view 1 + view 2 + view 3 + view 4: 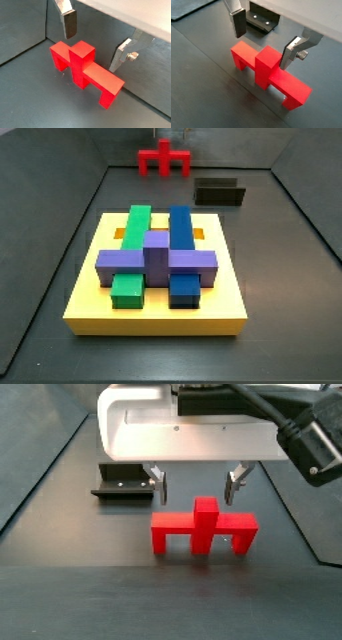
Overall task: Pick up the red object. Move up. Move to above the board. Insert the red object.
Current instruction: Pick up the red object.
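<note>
My gripper (198,487) hovers above the red object (202,530), jaws wide apart, empty; the board (160,303) shows only in a side view.

We see the bright red blocky piece with a bar, two legs and a central post (202,529) standing upright on the dark desk (80,594), pincer (199,485) just above it, fingers (69,24) spread either side of the post, not touching. The small dark L-shaped bracket fixture (122,483) sits beside it. In a side view the large flat yellow slab board (158,303) lies well in front of the red piece (162,161), stacked blocks (158,253) on it.
</note>
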Available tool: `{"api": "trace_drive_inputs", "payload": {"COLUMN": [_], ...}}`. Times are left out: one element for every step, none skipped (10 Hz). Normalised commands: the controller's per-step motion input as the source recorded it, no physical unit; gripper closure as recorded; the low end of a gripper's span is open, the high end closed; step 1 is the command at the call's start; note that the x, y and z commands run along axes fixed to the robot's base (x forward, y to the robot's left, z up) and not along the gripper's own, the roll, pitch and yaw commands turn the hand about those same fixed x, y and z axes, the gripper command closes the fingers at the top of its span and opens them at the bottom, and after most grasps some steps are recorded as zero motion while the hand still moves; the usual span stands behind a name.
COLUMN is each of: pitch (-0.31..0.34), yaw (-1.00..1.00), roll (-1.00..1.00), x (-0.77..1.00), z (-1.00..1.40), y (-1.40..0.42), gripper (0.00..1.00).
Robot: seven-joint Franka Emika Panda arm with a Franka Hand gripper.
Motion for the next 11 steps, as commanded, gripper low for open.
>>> {"api": "trace_drive_inputs", "payload": {"pitch": [-0.040, -0.103, -0.124, -0.114, -0.057, -0.066, -0.074, -0.063, -0.044, -0.037, -0.031], "yaw": [0.00, 0.00, 0.01, 0.01, 0.00, 0.00, 0.01, 0.05, 0.07, 0.12, 0.12], "roll": [-0.03, -0.03, -0.04, -0.04, -0.06, -0.06, -0.06, -0.04, -0.05, -0.03, -0.02], "x": [-0.08, -0.06, -0.03, -0.01, 0.00, -0.05, -0.07, -0.06, 0.00, 0.00, 0.00], "z": [-0.16, -0.32, -0.34, -0.31, -0.12, -0.08, -0.10, -0.07, -0.03, -0.04, -0.04], "y": [0.00, 0.00, 0.00, 0.00, 0.00, 0.00, 0.00, 0.00, 0.00, 0.00, 0.00], "gripper": [0.00, 0.00, 0.00, 0.00, 0.00, 0.00, 0.00, 0.00, 0.00, 0.00, 0.00]}}
